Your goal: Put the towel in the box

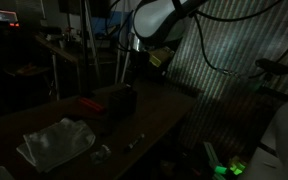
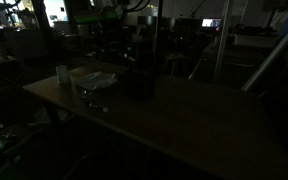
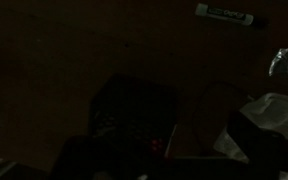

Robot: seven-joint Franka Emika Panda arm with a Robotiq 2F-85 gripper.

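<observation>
Pale crumpled cloth on a dark tabletop: that's the towel, one only, wrinkled and a bit shiny, lying loose in a flat heap near the table's front edge. It's not in the box. The box is also a single item, squarish with dark sides, standing further back on the same table and well apart from the towel. A small red patch shows just beside it; can't say what that is.

The lighting is v. poor. In an exterior view the towel reads as a light rumpled patch, with one pale upright cup-like thing next to it and the box as a black block to the other side. Two tiny light bits lie on the wood-looking tabletop in front of the towel, too small to identify.

One white, smooth, rounded arm hangs over the box area, and the gripper is lost in shadow below it. Whether its jaws are apart or together, can't tell, and nothing can be seen held in it.

The wrist view is mostly black. One marker lies flat, slim with a light label. The towel shows as a pale creased edge at the side, and a dark boxy shape sits in the middle. One green glow shows low down beside the table.
</observation>
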